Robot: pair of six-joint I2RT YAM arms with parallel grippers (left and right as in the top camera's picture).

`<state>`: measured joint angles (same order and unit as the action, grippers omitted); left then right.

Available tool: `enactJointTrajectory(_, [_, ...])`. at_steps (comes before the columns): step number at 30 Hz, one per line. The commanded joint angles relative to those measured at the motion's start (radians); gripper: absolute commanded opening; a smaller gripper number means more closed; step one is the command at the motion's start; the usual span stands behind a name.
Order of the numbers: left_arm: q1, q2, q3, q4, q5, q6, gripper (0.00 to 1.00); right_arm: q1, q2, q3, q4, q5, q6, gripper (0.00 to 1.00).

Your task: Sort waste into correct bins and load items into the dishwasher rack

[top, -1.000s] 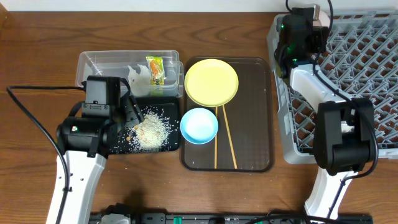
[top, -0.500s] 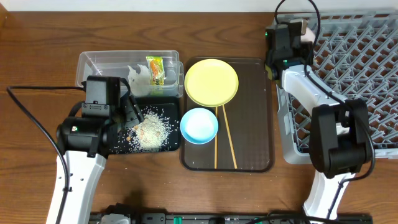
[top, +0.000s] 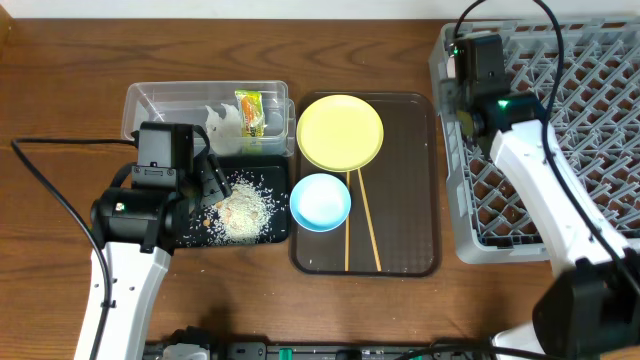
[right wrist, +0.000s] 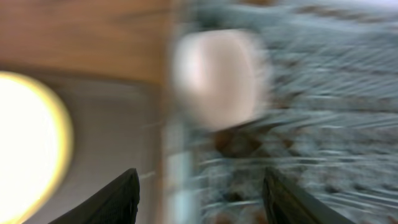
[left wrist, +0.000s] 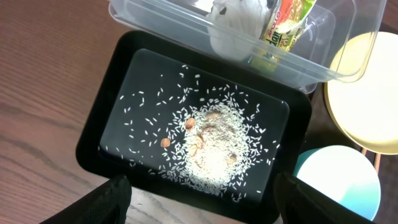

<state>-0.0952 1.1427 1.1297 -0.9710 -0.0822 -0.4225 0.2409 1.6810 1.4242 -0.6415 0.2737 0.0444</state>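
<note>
Right wrist view, badly blurred, shows the right claw [right wrist: 200, 180] spread wide with nothing between its fingers. Just beyond it is a small white cup [right wrist: 217, 78], apparently at the far left corner of the large grey plastic pegged rack [top: 600, 60]; whether it stands upright I cannot tell.

Left of the rack, a dark brown serving tray [top: 410, 200] carries a round yellow plate [top: 340, 132], a light blue bowl [top: 320, 201] and two thin wooden chopsticks [top: 347, 240].

Farther left, a clear rectangular plastic tub [top: 160, 100] holds a green-yellow-orange snack wrapper [top: 250, 110] and a crumpled white paper wad [top: 222, 122]. A shallow black tray [left wrist: 99, 143] holds white rice scraps [left wrist: 211, 143]. The left claw [left wrist: 202, 183] hovers above it, wide open and empty.

Waste sorting looks done and the cup loaded. Plate, bowl and chopsticks remain; no white bowl shows.
</note>
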Motion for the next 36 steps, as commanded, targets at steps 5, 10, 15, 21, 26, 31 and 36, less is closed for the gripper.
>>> enactJointTrajectory(5, [0.024, 0.000, 0.006, -0.058, -0.110, -0.061, 0.76, 0.142, 0.022, -0.028, -0.138, -0.518, 0.076, 0.61])
enactJointTrajectory(10, [0.047, 0.000, 0.006, -0.069, -0.113, -0.069, 0.77, 0.253, 0.075, -0.092, -0.115, -0.514, 0.127, 0.59])
enactJointTrajectory(15, [0.047, 0.000, 0.006, -0.069, -0.113, -0.069, 0.77, 0.341, 0.166, -0.115, -0.103, -0.494, 0.191, 0.51])
enactJointTrajectory(21, [0.047, 0.000, 0.006, -0.069, -0.113, -0.069, 0.77, 0.383, 0.267, -0.115, -0.091, -0.480, 0.252, 0.20])
enactJointTrajectory(26, [0.047, 0.000, 0.005, -0.069, -0.113, -0.069, 0.77, 0.370, 0.244, -0.095, -0.078, -0.460, 0.258, 0.01])
enactJointTrajectory(31, [0.047, 0.000, 0.005, -0.069, -0.113, -0.069, 0.77, 0.295, 0.136, -0.014, -0.105, -0.332, 0.231, 0.01])
enactJointTrajectory(36, [0.047, 0.000, 0.005, -0.069, -0.113, -0.069, 0.77, 0.178, -0.005, 0.034, -0.057, -0.003, 0.210, 0.01])
